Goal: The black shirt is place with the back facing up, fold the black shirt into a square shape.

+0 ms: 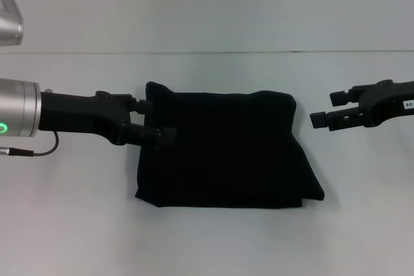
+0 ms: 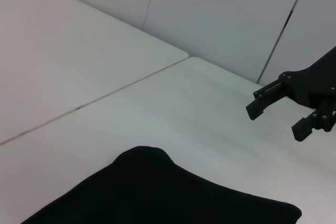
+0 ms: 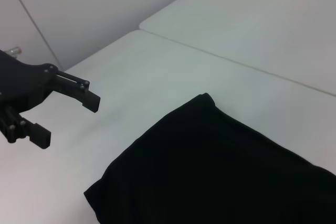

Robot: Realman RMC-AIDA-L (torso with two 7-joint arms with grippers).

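The black shirt is lying folded on the white table, near the middle of the head view; it is forming a roughly square bundle, plain black on its visible face, with no lettering showing; its far edge is running fairly straight, with a small rounded bump rising at the far corner on the robot's left; its near edge is sitting a little wider than the far one, and a layered edge is showing at the near corner on the robot's right; the cloth is lying mostly flat, with soft rounded corners.

The left gripper is reaching in from the robot's left, its jaws standing apart and holding nothing; its nearer fingertip is overlapping the shirt's left edge, though whether it is touching the cloth cannot be told.

The right gripper is hovering just beside the shirt's far right corner, clear of the cloth; its jaws are also standing apart and holding nothing.

A seam is running across the table behind the shirt.
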